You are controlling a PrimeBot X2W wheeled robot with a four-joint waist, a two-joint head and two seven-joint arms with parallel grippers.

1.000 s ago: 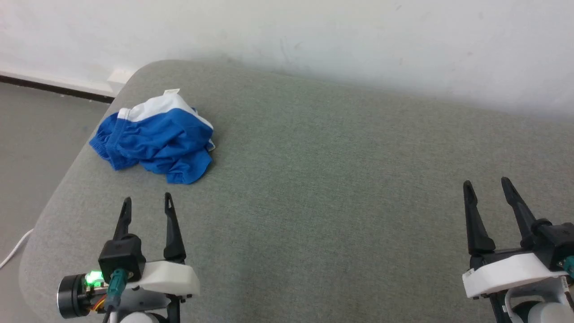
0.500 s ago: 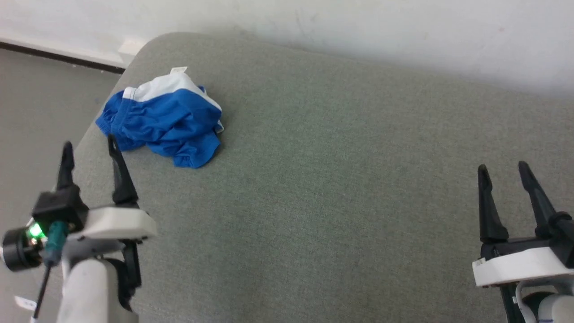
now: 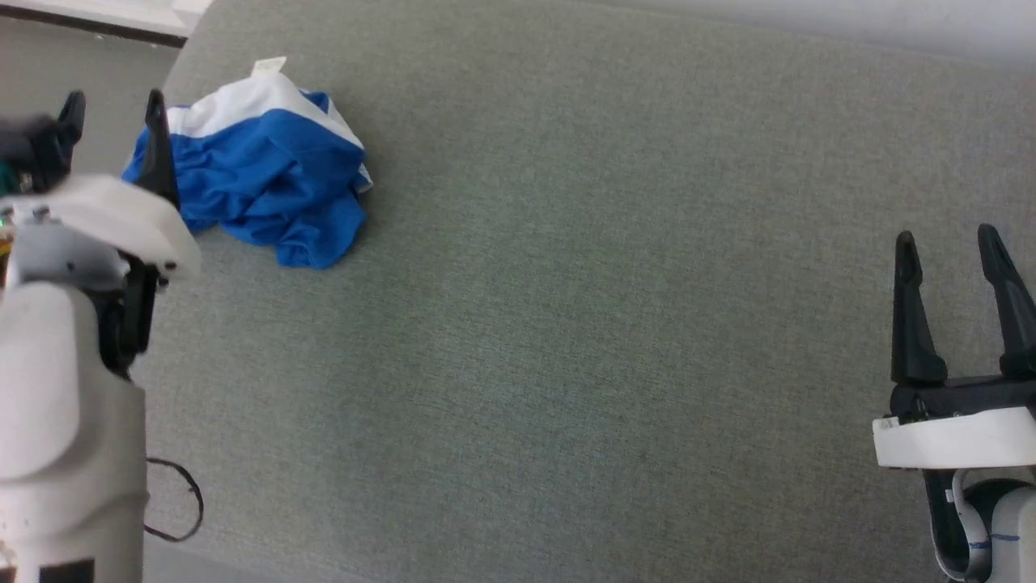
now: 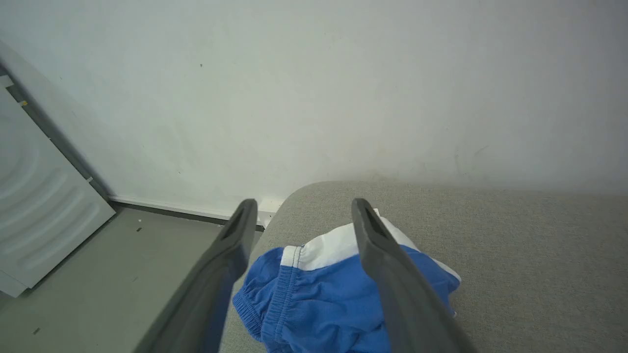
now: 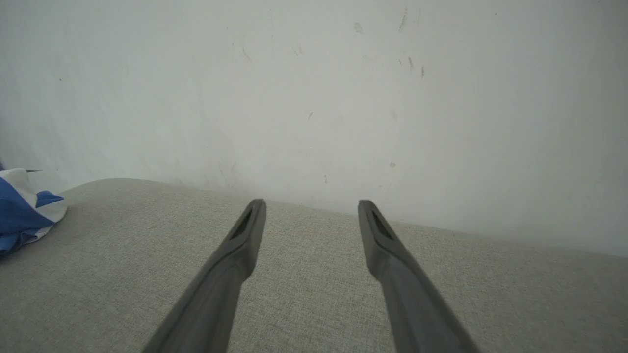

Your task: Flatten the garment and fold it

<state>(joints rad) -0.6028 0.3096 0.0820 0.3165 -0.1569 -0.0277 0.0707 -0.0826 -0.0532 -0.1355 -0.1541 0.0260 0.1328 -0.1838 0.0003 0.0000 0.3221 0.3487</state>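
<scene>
Grey cushion — wide open stretch right of crumpled garment. Wall close behind garment; cushion edge just left, floor seemingly lower — dark cable at near-left corner.

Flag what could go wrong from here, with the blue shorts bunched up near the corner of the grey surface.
1. The garment lies by the left edge of the grey surface; a nudge from the left gripper, close to it with jaws open, could push it off toward the floor.
2. It is crumpled in layers, so the jaws may pinch several at once and it would not spread flat.
</scene>
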